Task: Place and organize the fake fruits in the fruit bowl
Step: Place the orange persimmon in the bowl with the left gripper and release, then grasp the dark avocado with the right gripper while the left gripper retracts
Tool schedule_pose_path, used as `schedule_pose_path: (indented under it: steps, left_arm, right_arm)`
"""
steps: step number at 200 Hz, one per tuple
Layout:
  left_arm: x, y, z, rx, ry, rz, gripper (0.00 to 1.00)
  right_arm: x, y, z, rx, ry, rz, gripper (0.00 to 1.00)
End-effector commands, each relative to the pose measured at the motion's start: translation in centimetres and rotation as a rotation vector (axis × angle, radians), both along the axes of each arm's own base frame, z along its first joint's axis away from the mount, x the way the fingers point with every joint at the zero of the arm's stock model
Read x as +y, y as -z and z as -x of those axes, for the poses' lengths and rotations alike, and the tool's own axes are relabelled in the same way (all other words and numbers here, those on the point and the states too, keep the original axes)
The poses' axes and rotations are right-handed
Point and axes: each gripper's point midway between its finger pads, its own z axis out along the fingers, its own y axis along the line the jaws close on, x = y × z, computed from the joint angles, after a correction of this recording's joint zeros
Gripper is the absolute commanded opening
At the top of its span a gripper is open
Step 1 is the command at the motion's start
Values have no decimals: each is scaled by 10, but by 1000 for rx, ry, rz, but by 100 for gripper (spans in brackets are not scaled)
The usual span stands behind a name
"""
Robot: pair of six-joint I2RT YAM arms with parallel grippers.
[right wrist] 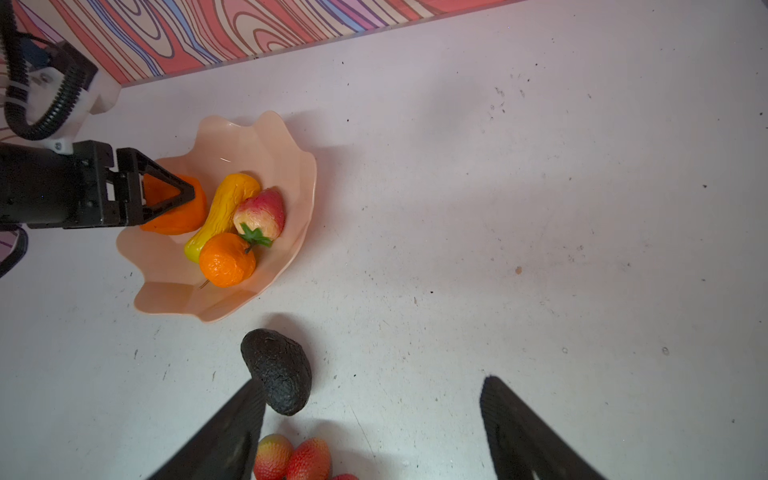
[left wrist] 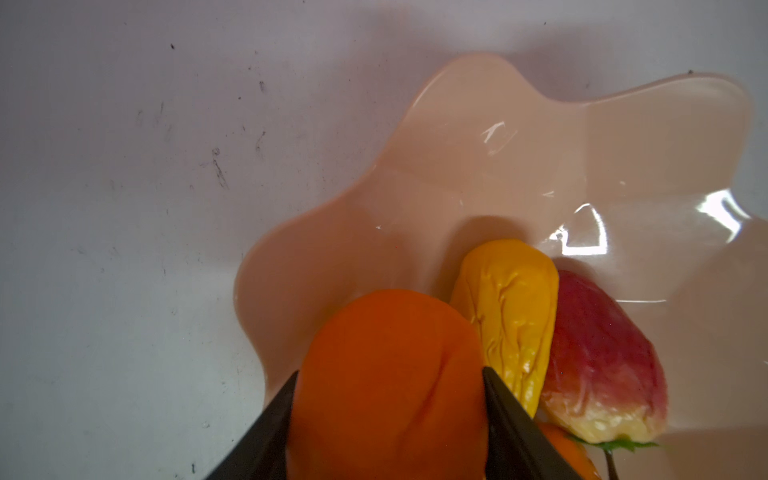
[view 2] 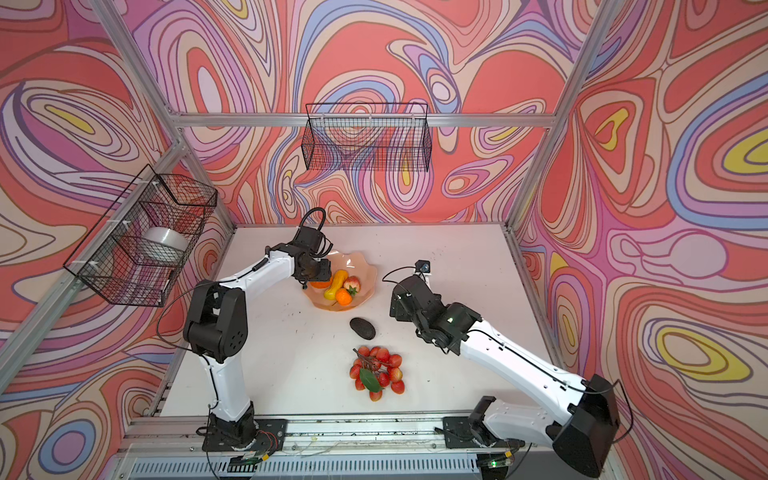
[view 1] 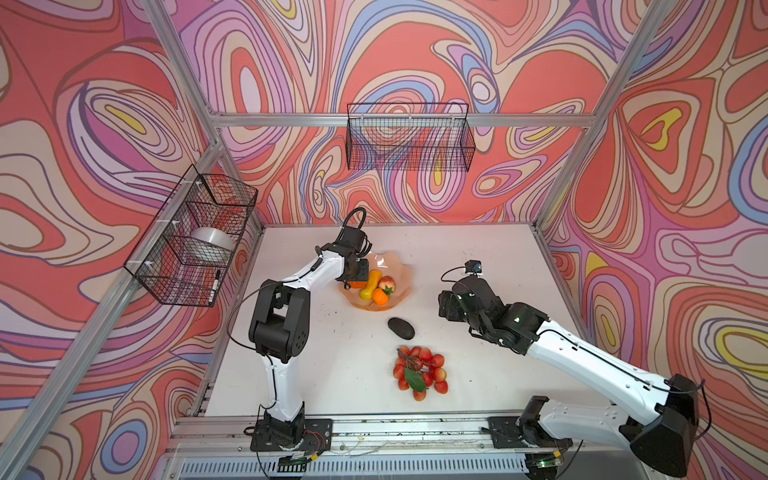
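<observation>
pink bowl, four fruits inside

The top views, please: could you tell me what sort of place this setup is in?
Most likely a robot lab test cell, not a home: an aluminium frame backed by a swirl-printed backdrop, with a left arm and right arm bolted to a front rail.

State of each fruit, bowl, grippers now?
fruit bowl, upright on table
big orange, in bowl, being released
gourd, in bowl
peach, in bowl
tangerine, in bowl
avocado, loose on table
berry bunch, loose on table
left gripper, opening around big orange
right gripper, open, empty
</observation>
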Motion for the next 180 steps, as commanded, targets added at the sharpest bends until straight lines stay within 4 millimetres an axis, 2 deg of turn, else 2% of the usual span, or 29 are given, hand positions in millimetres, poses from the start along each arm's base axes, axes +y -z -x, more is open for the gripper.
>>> schedule_pose_path:
  steps: [1, 19, 33, 47, 65, 90, 106, 134, 158, 178, 180]
  left_arm:
    - [-1, -17, -1, -13, -7, 12, 76]
    - [0, -37, -1, -69, -13, 34, 82]
    - [1, -60, -1, -125, -16, 51, 84]
    - [4, -90, 0, -211, -14, 74, 86]
    - [18, -135, 5, -337, -41, 90, 88]
    - [38, -195, 32, -520, -57, 157, 92]
    - [44, -218, 61, -619, -33, 195, 94]
    - [48, -215, 122, -700, -7, 305, 96]
    - [69, -182, 171, -678, -141, 379, 97]
    - [72, -160, 204, -679, -169, 467, 97]
    - [73, -159, 206, -679, -175, 472, 97]
  right_arm:
    - [4, 10, 1, 24, -39, 30, 85]
    - [13, 16, -2, 38, -86, 52, 85]
    - [28, 24, -3, 60, -172, 62, 85]
    - [43, 36, -3, 88, -250, 76, 84]
    - [59, 53, -4, 114, -348, 99, 83]
    - [76, 77, -6, 155, -435, 151, 82]
    - [89, 88, -9, 171, -483, 156, 82]
    - [117, 106, -11, 200, -564, 120, 81]
    - [137, 119, -14, 225, -601, 97, 80]
    - [149, 128, -13, 250, -625, 79, 78]
    - [149, 136, -13, 269, -625, 87, 78]
